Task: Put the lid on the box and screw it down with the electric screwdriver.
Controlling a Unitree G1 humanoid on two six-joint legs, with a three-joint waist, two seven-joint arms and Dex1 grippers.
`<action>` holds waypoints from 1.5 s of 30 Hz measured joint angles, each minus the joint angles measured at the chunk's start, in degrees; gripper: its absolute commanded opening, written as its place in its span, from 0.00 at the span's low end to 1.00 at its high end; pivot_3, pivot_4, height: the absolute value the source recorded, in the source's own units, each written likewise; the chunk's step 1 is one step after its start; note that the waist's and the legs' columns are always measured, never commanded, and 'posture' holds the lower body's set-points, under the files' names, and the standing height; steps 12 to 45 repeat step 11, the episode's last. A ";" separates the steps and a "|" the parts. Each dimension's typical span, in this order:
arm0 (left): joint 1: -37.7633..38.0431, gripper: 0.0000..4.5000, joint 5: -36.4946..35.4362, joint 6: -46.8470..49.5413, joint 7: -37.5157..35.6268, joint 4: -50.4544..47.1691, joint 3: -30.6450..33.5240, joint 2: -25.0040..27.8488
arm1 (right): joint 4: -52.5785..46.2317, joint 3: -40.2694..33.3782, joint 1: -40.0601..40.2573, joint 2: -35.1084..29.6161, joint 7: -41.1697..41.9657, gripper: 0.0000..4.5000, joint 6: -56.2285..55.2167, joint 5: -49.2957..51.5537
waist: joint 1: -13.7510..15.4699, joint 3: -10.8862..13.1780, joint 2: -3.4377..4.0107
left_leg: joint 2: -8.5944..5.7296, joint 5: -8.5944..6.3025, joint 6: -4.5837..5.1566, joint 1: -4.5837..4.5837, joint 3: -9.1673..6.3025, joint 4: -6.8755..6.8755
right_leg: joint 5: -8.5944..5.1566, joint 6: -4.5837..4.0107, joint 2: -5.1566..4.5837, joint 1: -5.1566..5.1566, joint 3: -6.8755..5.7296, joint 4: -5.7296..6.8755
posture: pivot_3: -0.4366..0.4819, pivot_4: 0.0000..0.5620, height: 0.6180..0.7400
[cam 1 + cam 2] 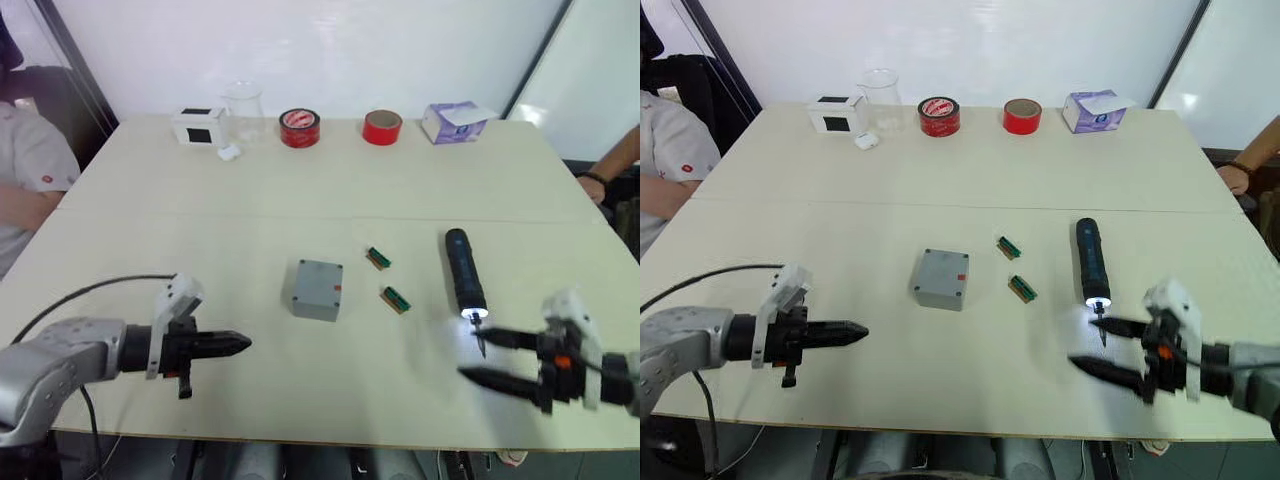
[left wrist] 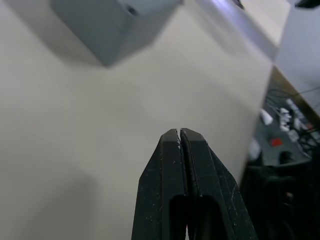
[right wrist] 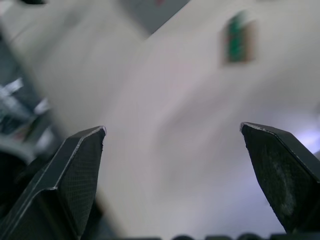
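In the middle of the frame, on the pale surface (image 1: 300,180), sits the gray box (image 1: 318,290) with the lid (image 1: 320,277) on top of it, a small red mark showing at the lid's right edge. Just right of it lie two small green circuit pieces, one (image 1: 377,258) slightly above the other (image 1: 396,299).

Further right lies the electric screwdriver (image 1: 464,271), a black cylinder lying nearly upright in the frame, its thin bit and white light at the lower end.

At the lower right, the right tool (image 1: 478,355) has its two black fingers spread wide, holding nothing. Its upper finger lies just beside the screwdriver's bit; whether they touch I cannot tell.

At the lower left, the left tool (image 1: 243,344) points toward the box and stands well apart from it. Its fingers (image 2: 170,165) are pressed together with nothing between them.

Along the top of the frame stand a white box with a black square (image 1: 198,126), a clear cup (image 1: 242,105), a patterned red tape roll (image 1: 299,128), a plain red tape roll (image 1: 382,127) and a purple tissue box (image 1: 452,121). A small white object (image 1: 229,153) lies just below the white box.

A person's arm (image 1: 25,205) shows at the left edge, and a hand (image 1: 592,187) at the right edge.
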 measured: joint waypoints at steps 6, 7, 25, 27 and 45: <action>6.02 0.00 0.25 -1.52 0.25 -0.90 -0.52 0.03 | -2.68 3.13 2.88 0.36 0.77 0.99 -2.12 0.00 | -0.66 0.02 -0.03 | 0.08 -0.02 -0.03 0.39 0.00 -0.13 | 0.00 -0.16 -0.11 0.23 0.00 0.03 | 0.48 0.27 1.00; 6.21 0.00 0.13 -1.58 0.48 -1.50 -0.51 0.00 | -2.68 3.45 2.76 0.36 0.60 0.99 -2.63 -0.02 | -0.67 0.02 -0.03 | 0.08 -0.02 -0.03 0.38 0.00 -0.15 | 0.07 -0.34 -0.11 0.23 -0.01 0.03 | 0.48 0.27 1.00; 6.22 0.00 -1.12 -1.55 1.63 -2.75 -0.51 -0.31 | -2.58 4.58 3.41 0.30 0.72 0.99 -3.99 -0.17 | -0.60 0.03 -0.03 | 0.07 -0.02 -0.02 0.33 0.01 -0.17 | 0.05 -0.39 -0.08 0.21 -0.02 0.02 | 0.48 0.27 1.00; 6.22 0.00 -1.12 -1.55 1.63 -2.75 -0.51 -0.31 | -2.58 4.58 3.41 0.30 0.72 0.99 -3.99 -0.17 | -0.60 0.03 -0.03 | 0.07 -0.02 -0.02 0.33 0.01 -0.17 | 0.05 -0.39 -0.08 0.21 -0.02 0.02 | 0.48 0.27 1.00; 6.22 0.00 -1.12 -1.55 1.63 -2.75 -0.51 -0.31 | -2.58 4.58 3.41 0.30 0.72 0.99 -3.99 -0.17 | -0.60 0.03 -0.03 | 0.07 -0.02 -0.02 0.33 0.01 -0.17 | 0.05 -0.39 -0.08 0.21 -0.02 0.02 | 0.48 0.27 1.00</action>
